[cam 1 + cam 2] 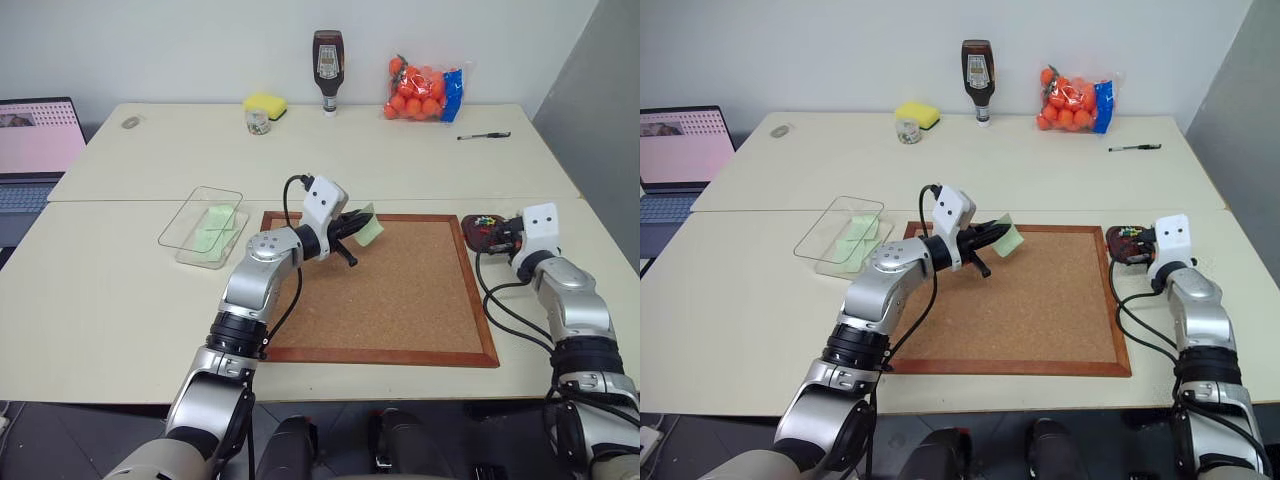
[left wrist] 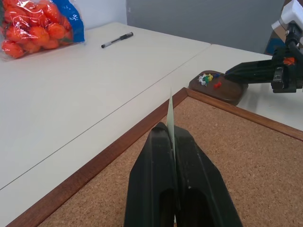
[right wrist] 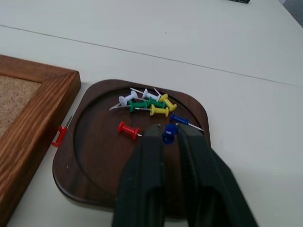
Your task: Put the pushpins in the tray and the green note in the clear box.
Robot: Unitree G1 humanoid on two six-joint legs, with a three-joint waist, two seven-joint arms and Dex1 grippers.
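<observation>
My left gripper is shut on the green note, which it holds edge-up above the far side of the corkboard. The clear box lies left of the board with another pale green slip inside. At the board's right edge sits the dark brown tray with several pushpins in it. My right gripper hovers over the tray, fingers slightly apart, open, with a blue pushpin at their tips. One red pushpin lies on the table between tray and board frame.
Along the table's far side stand a small jar, a yellow sponge, a sauce bottle and a bag of oranges. A pen lies at the far right. A laptop sits at the left.
</observation>
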